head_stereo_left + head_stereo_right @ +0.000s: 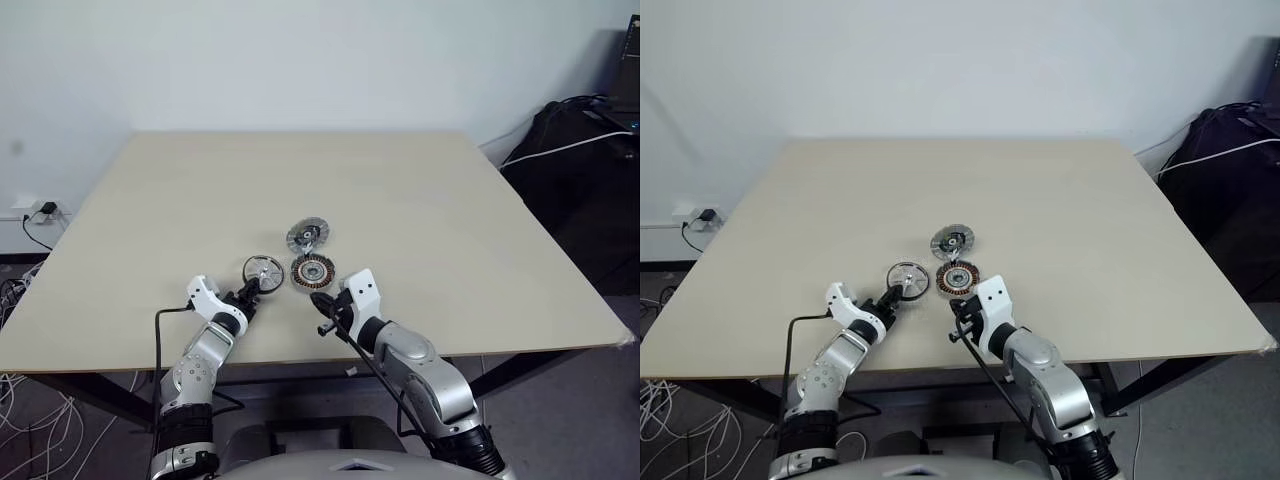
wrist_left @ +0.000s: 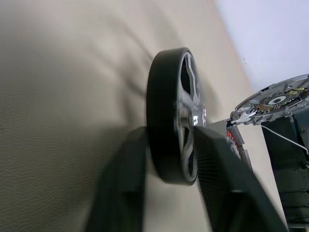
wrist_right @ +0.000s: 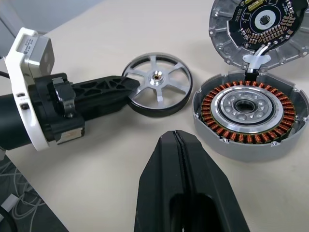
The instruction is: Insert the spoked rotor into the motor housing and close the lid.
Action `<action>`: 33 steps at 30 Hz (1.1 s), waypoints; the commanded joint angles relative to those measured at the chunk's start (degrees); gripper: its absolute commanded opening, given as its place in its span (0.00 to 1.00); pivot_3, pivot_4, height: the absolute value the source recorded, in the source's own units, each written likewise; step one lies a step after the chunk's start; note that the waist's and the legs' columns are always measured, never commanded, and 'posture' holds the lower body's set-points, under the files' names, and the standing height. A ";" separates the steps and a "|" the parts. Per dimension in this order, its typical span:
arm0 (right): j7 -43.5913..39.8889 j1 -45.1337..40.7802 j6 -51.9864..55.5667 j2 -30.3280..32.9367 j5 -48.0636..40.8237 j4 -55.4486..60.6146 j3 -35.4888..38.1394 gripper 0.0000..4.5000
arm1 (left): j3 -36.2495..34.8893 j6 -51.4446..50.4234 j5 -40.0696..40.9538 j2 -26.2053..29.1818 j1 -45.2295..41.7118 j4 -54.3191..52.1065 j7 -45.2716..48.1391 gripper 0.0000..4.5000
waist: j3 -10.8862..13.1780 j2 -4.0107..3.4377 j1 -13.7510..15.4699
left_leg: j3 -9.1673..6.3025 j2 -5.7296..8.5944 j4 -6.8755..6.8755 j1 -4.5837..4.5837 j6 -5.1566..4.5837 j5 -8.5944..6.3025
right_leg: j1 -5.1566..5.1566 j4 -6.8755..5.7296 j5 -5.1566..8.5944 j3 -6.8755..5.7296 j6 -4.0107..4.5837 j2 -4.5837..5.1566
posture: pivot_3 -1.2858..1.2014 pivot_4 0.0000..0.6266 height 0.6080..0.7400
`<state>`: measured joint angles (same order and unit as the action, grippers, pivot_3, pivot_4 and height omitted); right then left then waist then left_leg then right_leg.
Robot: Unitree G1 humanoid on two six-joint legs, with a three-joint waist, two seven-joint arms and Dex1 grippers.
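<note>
So the left gripper (image 3: 126, 89) has its two black fingers pinched on the rim of the spoked rotor (image 3: 159, 87), one finger on each face of the wheel's near edge, and in the left wrist view you can see the rim sandwiched right between them. The rotor looks like it's sitting low at the table (image 1: 450, 200), maybe a touch tilted; can't really tell if it's lifted off yet. The right gripper (image 3: 186, 159) is pressed fully together with nothing in it, just parked near the front of the motor housing (image 3: 251, 113). The housing sits right beside the rotor, copper windings facing up and the middle empty, so nothing's been inserted yet. The lid (image 3: 263, 26) is tipped up open at the far edge of the housing, seemingly joined by a small tab. So basically: rotor grabbed, still needs to be carried over, dropped in, then the lid shut.
</note>
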<state>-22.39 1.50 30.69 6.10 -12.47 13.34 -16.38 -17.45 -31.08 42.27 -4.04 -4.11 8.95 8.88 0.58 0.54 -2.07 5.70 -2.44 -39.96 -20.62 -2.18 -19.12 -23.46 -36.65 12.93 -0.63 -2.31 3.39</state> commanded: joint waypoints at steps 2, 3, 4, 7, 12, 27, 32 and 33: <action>0.10 -0.57 -0.51 -0.34 -0.67 2.03 0.39 0.00 | 0.59 -0.57 0.54 -1.28 -0.35 -0.61 0.48 0.09 | -0.01 0.02 -0.03 | 0.00 0.00 0.00 0.01 -0.05 -0.03 | 0.00 -0.01 0.00 0.00 0.00 0.00 | 0.52 0.00 1.00; 0.12 -0.59 -0.50 -0.33 -0.67 2.03 0.38 0.00 | 0.58 -0.66 0.66 -1.27 -0.32 -0.63 0.52 0.09 | -0.01 0.02 -0.02 | 0.00 0.00 0.00 0.01 -0.06 -0.03 | 0.00 -0.01 0.00 0.00 0.00 0.00 | 0.52 0.00 1.00; 0.14 -0.61 -0.50 -0.31 -0.66 2.04 0.38 0.00 | 0.58 -0.89 0.93 -1.30 -0.24 -0.68 0.67 0.09 | -0.01 0.02 -0.01 | 0.00 0.00 0.00 0.01 -0.07 -0.04 | 0.00 -0.01 0.00 0.00 0.00 0.00 | 0.52 0.00 1.00; 0.20 -0.61 -0.45 -0.27 -0.63 2.07 0.36 0.00 | 1.16 -1.50 1.76 -1.44 0.47 -1.63 1.91 0.09 | -0.01 0.02 -0.02 | 0.00 0.00 0.00 0.00 -0.06 -0.03 | 0.00 0.00 0.00 0.00 0.00 0.00 | 0.52 0.00 1.00; 0.34 -0.41 -0.34 -0.16 -0.64 2.32 0.39 0.00 | 3.32 -5.54 4.85 -0.48 4.61 -8.03 6.66 0.09 | -0.01 0.02 -0.04 | 0.01 0.00 0.00 -0.05 -0.03 -0.02 | -0.03 0.05 0.00 0.00 0.00 0.01 | 0.52 0.00 1.00; 0.00 -0.64 -0.21 0.04 -0.93 2.10 0.28 0.00 | 4.61 -12.84 12.63 -0.36 8.74 -14.93 7.93 0.09 | 0.01 0.04 -0.05 | -0.01 -0.04 0.00 -0.02 -0.16 -0.10 | -0.07 -0.06 0.02 0.01 0.03 0.00 | 0.52 0.00 1.00; -0.34 -0.11 -0.09 0.53 -1.13 3.01 0.28 0.00 | 4.62 -11.58 11.31 -2.09 4.24 -11.23 4.49 0.09 | 0.01 0.06 -0.01 | -0.03 0.01 -0.02 -0.02 -0.18 -0.10 | -0.03 -0.03 0.01 0.01 0.02 0.01 | 0.52 0.00 1.00; -0.41 -0.01 -0.07 0.66 -1.19 3.16 0.30 0.00 | 4.89 -11.35 11.36 -2.40 3.36 -10.86 4.35 0.09 | 0.02 0.06 -0.03 | -0.03 0.01 -0.02 -0.02 -0.18 -0.10 | -0.03 -0.03 0.01 0.01 0.02 0.01 | 0.52 0.00 1.00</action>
<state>-22.50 1.67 30.70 6.72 -12.89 13.97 -16.43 -12.97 -43.21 53.13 -4.11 1.05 -1.89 13.47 0.59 0.60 -2.10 5.66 -2.44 -39.97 -20.65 -2.35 -19.21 -23.50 -36.67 12.94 -0.63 -2.29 3.39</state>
